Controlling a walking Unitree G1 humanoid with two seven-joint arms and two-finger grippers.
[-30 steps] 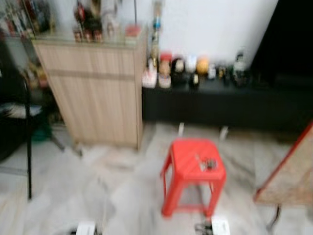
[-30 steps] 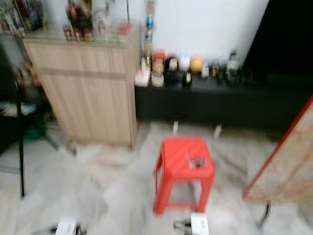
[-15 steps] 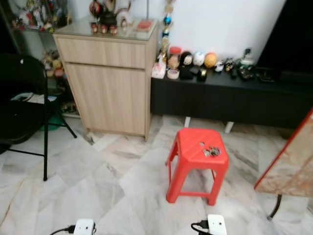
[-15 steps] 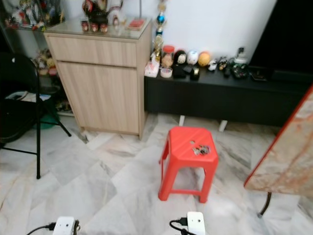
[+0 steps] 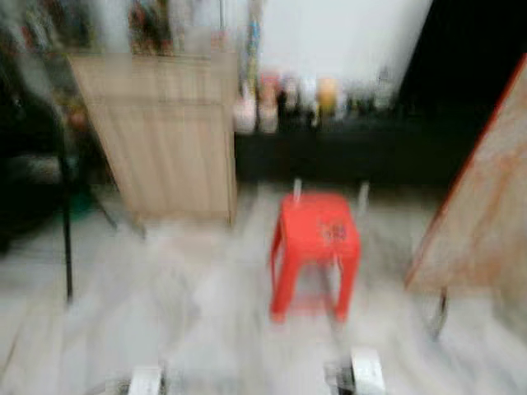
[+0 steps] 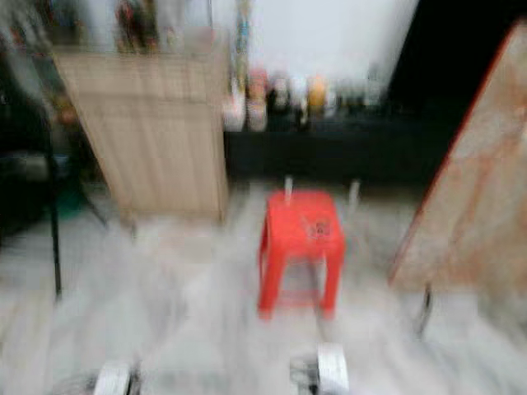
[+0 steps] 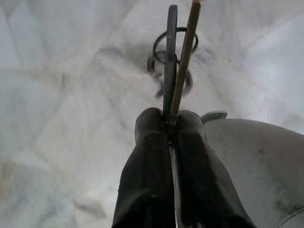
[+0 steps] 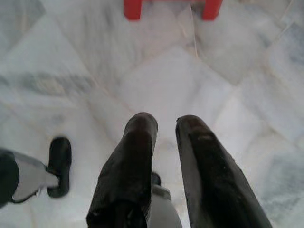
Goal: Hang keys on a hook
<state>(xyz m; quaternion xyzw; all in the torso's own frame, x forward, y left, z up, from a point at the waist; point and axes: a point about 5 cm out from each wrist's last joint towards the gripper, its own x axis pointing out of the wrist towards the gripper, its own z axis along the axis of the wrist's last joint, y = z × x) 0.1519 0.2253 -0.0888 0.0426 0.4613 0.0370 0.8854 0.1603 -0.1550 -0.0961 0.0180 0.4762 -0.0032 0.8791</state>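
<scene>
Likely light, loose and jingly, the keys (image 5: pixel 333 232) in the left gripper suit a ring pinch; right tool (image 8: pixel 164 124) slightly parted, empty.

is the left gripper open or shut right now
Shut. In the left wrist view the left gripper's two black fingers press together, clamping thin rod-like pieces above the marble floor.

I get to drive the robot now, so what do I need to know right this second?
Left gripper: shut on thin metal pieces with a ring, likely the keys.
Right gripper: open, empty, above the floor.
Things: a dark blur on the red stool ahead. Head views are blurred.
Done: nothing hung yet.
Left: carry the keys to a hook, hang them.
</scene>
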